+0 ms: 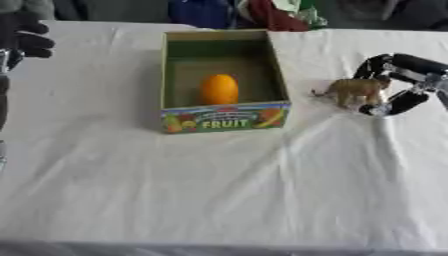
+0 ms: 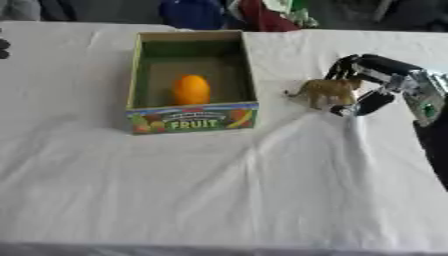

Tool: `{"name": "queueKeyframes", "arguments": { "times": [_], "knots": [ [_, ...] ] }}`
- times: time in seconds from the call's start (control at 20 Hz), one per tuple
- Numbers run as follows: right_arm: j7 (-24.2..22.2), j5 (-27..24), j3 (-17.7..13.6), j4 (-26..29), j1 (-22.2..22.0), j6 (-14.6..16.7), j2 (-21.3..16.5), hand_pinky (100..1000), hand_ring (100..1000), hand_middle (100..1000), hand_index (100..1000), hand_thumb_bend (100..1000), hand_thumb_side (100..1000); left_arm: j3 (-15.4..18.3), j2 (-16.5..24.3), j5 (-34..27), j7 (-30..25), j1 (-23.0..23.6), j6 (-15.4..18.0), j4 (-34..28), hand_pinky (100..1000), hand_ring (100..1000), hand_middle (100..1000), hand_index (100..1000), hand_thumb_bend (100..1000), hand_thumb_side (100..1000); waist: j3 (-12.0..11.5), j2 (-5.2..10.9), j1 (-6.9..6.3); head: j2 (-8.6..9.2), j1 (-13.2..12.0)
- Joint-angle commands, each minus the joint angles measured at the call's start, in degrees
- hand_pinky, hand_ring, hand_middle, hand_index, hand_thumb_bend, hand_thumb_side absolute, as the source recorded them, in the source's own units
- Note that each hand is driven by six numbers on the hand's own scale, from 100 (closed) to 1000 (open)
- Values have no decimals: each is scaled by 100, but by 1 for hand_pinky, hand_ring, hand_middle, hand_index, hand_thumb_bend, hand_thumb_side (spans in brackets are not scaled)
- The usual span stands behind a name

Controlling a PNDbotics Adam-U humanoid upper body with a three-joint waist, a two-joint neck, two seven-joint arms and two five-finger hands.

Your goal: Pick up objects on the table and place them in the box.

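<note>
A white cloth (image 1: pixel 219 190) covers the desk (image 2: pixel 79 200), creased in long folds that run toward the near edge. Near the middle of the far half stands an open cardboard box (image 1: pixel 224 118) with a green lining; its front wall carries bright fruit pictures and the word FRUIT. Inside it, on the floor of the box and close to the front wall, lies an orange, round fruit (image 1: pixel 219 89).

Just to the right of the box, apart from its side wall, a small tan toy animal (image 2: pixel 325 90) stands upright on four legs on the cloth, its thin tail pointing toward the box. The right robot hand (image 2: pixel 378 75) comes in from the right edge and arches over the animal's front end. Its fingers curl down behind the toy's back, and its thumb (image 2: pixel 362 106) reaches under toward the front legs, so the robot hand is cupped round the front of the animal. Whether it actually pinches the toy cannot be told; the toy's feet are on the cloth.

The left robot hand (image 1: pixel 24 36) shows at the upper left edge of the left eye view, well apart from the box, its dark fingers bent loosely and holding nothing.
</note>
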State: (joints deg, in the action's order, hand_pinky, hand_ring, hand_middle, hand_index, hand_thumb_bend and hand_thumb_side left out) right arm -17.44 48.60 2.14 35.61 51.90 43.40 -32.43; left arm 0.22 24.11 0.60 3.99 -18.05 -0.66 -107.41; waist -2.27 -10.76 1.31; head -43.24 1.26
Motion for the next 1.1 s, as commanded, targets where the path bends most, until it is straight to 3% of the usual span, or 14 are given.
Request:
{"name": "queueKeyframes", "arguments": {
  "times": [0.05, 0.35, 0.75, 1.1],
  "knots": [
    [120, 138, -64, -5, 118, -31, -131, 713, 732, 733, 766, 405, 178, 41, 44, 22, -22, -31, -5, -56, 664, 646, 631, 759, 547, 881, -7, 78, -17, -40, 27],
    [329, 368, -128, -103, 188, -175, -90, 686, 688, 675, 730, 372, 174, 31, 26, 17, -43, -27, -12, -47, 665, 646, 632, 759, 544, 884, -28, 80, -30, -39, 52],
    [772, 524, -186, -129, 277, -316, -27, 567, 563, 548, 617, 284, 157, 19, 1, 3, -59, -23, -16, -40, 664, 645, 632, 759, 532, 890, -34, 78, -38, -62, 80],
    [1074, 681, -172, -149, 312, -349, 19, 522, 527, 514, 576, 290, 169, 18, -10, -13, -89, -23, -1, -44, 667, 646, 634, 762, 510, 901, -61, 79, -34, -76, 97]
  ]
}}
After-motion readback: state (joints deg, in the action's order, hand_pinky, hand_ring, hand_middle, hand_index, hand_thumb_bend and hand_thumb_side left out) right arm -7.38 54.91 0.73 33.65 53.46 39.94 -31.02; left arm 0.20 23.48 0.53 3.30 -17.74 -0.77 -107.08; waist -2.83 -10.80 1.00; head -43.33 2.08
